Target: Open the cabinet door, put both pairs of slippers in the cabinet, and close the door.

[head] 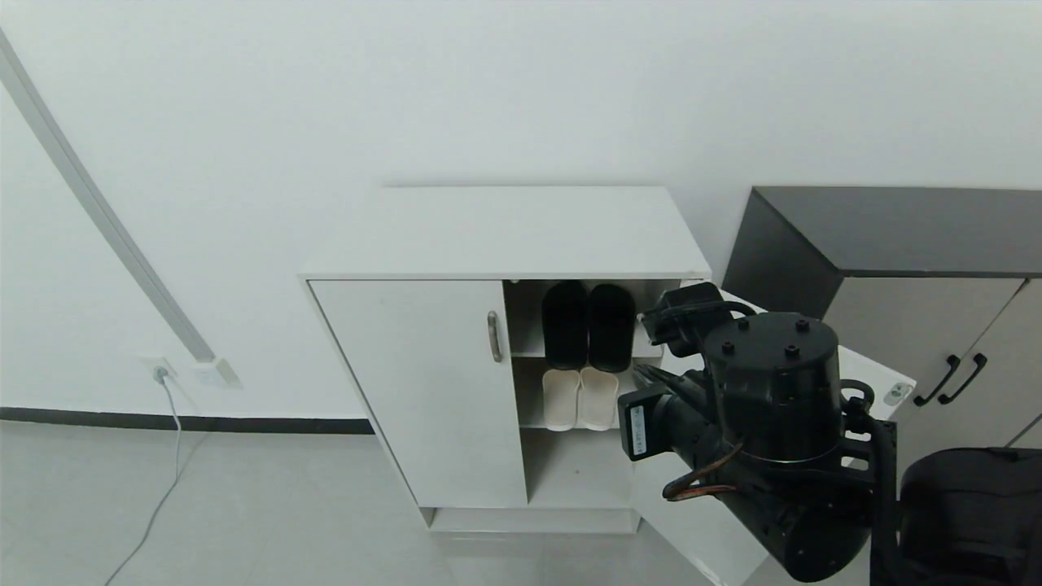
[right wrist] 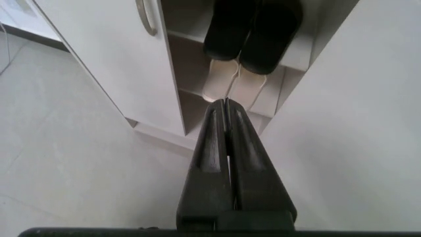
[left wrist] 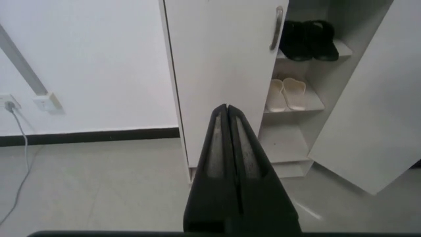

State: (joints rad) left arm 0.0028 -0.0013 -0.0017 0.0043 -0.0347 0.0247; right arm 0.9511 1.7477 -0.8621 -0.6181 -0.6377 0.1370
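**Cabinet and slippers, head view.** The cabinet (head: pixel 505 236) stands at centre frame, a box of smooth white panels with a flat top. The left door (head: pixel 415 391) is shut and carries a curved metal handle (head: pixel 494 336). The right door (head: pixel 692 529) stands swung open toward the lower right. Black slippers (head: pixel 588 325), matte and round-toed, lie side by side on the upper shelf (head: pixel 527 353). White slippers (head: pixel 580 399), smooth and narrower, lie side by side on the middle shelf (head: pixel 531 422) directly beneath. The left tool (left wrist: pixel 227 108), with long flat black fingers pressed together, faces the shut door. The right tool (right wrist: pixel 225 102), likewise pressed together, points at both pairs. The floor (head: pixel 244 521) is glossy grey tile.
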